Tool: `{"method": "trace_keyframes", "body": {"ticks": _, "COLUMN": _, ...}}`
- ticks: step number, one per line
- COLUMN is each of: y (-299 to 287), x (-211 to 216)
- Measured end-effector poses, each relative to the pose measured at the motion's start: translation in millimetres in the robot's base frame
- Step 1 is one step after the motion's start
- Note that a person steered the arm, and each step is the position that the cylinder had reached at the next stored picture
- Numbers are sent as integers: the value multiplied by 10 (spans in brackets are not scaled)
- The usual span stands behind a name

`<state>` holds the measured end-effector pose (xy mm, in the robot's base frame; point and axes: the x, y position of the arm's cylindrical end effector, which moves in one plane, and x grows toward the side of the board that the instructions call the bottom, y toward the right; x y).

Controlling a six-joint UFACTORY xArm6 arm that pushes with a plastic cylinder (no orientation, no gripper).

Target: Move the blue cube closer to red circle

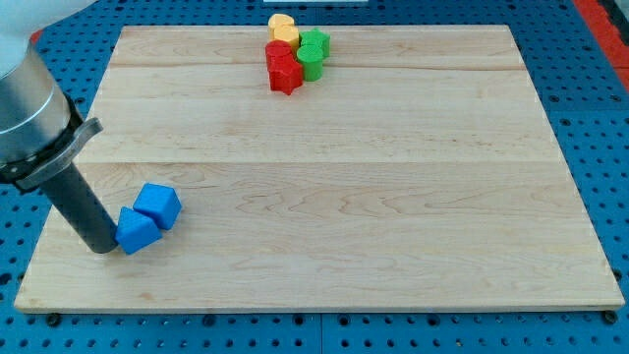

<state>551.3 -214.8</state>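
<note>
Touching the blue triangular block (136, 231), my tip (104, 247) sits at its left; 1 blue cube (157, 206) adjoins it; far cluster's shapes unclear.

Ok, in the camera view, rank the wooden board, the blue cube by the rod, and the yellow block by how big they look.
Largest to smallest:
1. Wooden board, by far.
2. Blue cube.
3. Yellow block, partly hidden behind the red blocks and farther up the view, so its smaller look may be distance.
</note>
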Motion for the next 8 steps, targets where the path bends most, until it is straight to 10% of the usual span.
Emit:
{"method": "trace_keyframes", "body": {"ticks": 4, "y": 678, "x": 358}}
{"method": "trace_keyframes", "body": {"ticks": 8, "y": 204, "x": -651}}
